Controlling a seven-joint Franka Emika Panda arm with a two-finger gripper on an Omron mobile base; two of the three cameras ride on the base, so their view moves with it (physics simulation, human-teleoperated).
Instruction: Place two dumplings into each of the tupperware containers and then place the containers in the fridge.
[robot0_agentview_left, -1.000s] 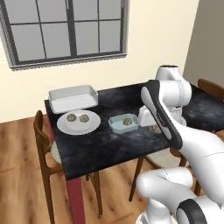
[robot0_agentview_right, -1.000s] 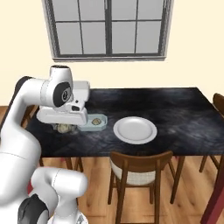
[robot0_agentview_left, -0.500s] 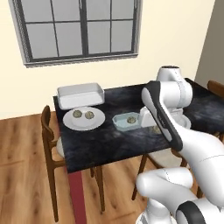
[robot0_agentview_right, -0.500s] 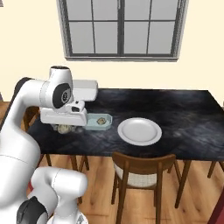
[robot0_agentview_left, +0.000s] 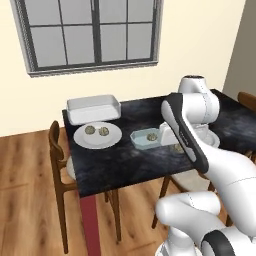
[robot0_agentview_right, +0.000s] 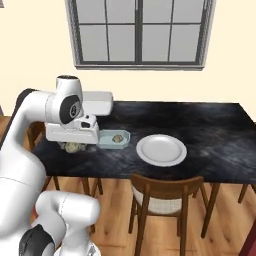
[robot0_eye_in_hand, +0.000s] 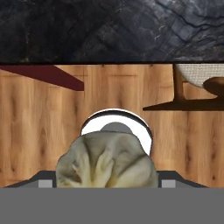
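The hand view shows a lumpy tan dumpling (robot0_eye_in_hand: 106, 161) clasped between the jaws, above wood floor. The left base view shows the pale blue translucent container (robot0_agentview_left: 148, 138), rectangular, with 1 dumpling inside, long axis along the marbled black table (robot0_agentview_left: 120, 165); to its left, 2 dumplings on a round plate (robot0_agentview_left: 97, 136).

Pale blue container (robot0_agentview_left: 146, 139) flat on dark table, mid near edge, one tan dumpling (robot0_agentview_left: 152, 136) inside. White deep container (robot0_agentview_left: 93, 108) at far left corner, no filling visible. Two olive-brown dumplings (robot0_agentview_left: 90, 130) side by side on round plate just near white container. Another dumpling (robot0_eye_in_hand: 107, 161), pale and lumpy, close before hand camera between fingers, also seen below hand (robot0_agentview_right: 73, 147) at near table edge, left of blue container (robot0_agentview_right: 114, 139).
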